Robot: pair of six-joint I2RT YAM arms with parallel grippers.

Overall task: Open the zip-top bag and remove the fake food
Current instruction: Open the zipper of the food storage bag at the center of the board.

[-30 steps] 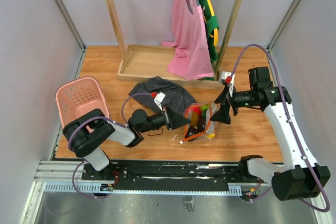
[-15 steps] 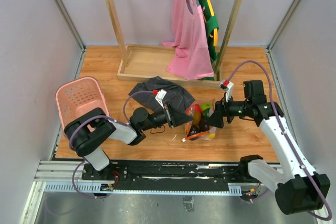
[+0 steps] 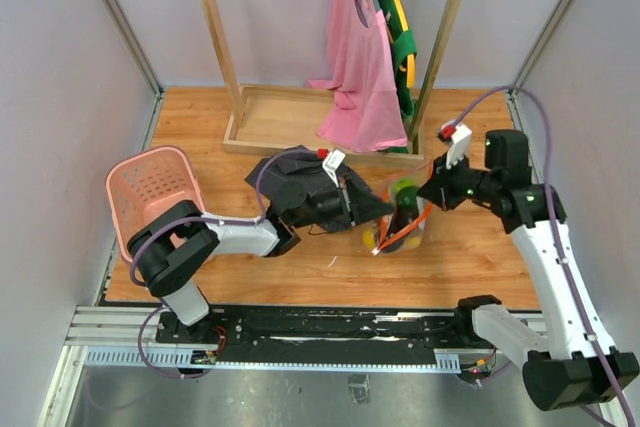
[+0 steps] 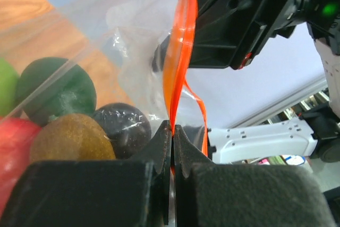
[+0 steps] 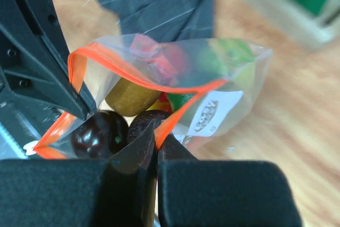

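Clear plastic bag [image 3: 393, 235] with an orange zip strip, centre of the overhead view on the wooden counter [image 3: 200, 117], left hand [image 4: 172, 131] pinching one lip, right hand [image 5: 155, 142] pinching the opposite lip, plastic fruit [image 5: 130, 97] inside.

Overhead wide; wrist cams close, opposed, sharing zip-top bag [image 5: 218, 86].

bright even overhead light, soft shadows, sharp top view, both wrist views blurred close up, backgrounds defocused
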